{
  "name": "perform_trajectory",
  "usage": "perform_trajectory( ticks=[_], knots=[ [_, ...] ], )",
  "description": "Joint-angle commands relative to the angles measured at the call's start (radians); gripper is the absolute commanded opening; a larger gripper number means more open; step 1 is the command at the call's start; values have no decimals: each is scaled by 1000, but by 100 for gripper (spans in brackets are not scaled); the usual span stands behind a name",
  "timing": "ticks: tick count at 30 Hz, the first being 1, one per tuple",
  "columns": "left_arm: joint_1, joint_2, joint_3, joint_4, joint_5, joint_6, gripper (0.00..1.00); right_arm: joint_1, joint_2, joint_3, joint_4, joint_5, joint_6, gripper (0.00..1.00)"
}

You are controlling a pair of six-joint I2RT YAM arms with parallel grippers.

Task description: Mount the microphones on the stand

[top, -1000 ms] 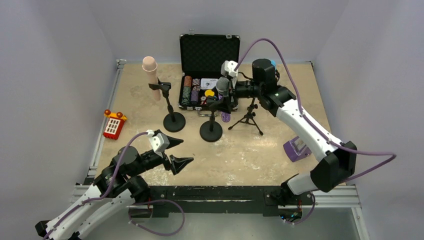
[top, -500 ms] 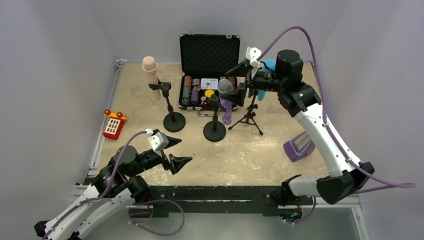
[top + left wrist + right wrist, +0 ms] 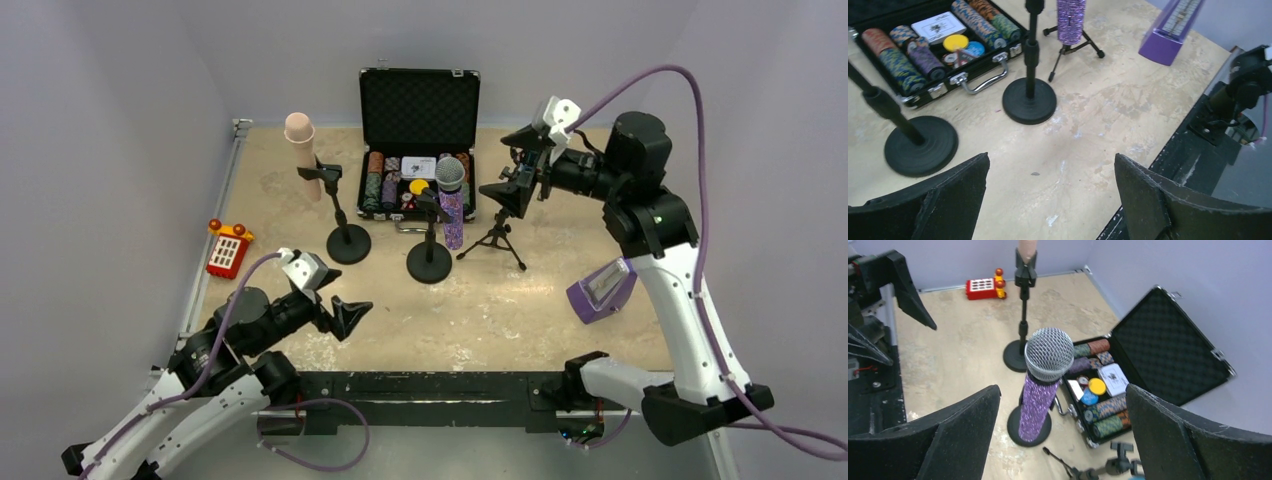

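Note:
A purple glitter microphone [image 3: 451,205] with a silver mesh head stands upright in the clip of the middle round-base stand [image 3: 429,262]. It also shows in the right wrist view [image 3: 1039,392], and its lower end in the left wrist view [image 3: 1070,20]. A beige-pink microphone [image 3: 300,140] sits in the left stand [image 3: 347,243]. My right gripper [image 3: 522,165] is open and empty, raised to the right of the purple microphone and apart from it. My left gripper [image 3: 338,305] is open and empty, held up near the front edge.
A small black tripod stand [image 3: 497,235] stands right of the middle stand, under my right gripper. An open black case [image 3: 420,100] of poker chips lies at the back. A red toy phone [image 3: 227,250] sits at the left, a purple metronome [image 3: 598,288] at the right.
My right gripper has opened off the purple microphone and drawn back up and to the right. The microphone stays in the middle stand. My left gripper has shifted slightly back.

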Motion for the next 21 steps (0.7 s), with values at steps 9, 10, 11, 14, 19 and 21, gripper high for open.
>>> perform_trajectory(
  ticks=[9, 10, 11, 14, 19, 21],
  knots=[
    [8, 9, 91, -157, -449, -41, 100, -141, -310, -290, -156, 9, 5, 99],
    [15, 11, 98, -163, -462, -34, 100, -157, -331, -317, -156, 4, 5, 99],
    [24, 16, 106, -171, -474, -31, 100, -171, -347, -346, -158, 2, 4, 99],
    [82, 43, 123, -184, -452, -27, 100, -206, -404, -433, -149, -1, 3, 99],
    [312, 132, 133, -153, -321, -6, 100, -261, -465, -515, -137, 2, 3, 99],
    [412, 153, 148, -137, -267, -10, 100, -277, -479, -535, -122, 19, 23, 99]
  ],
)
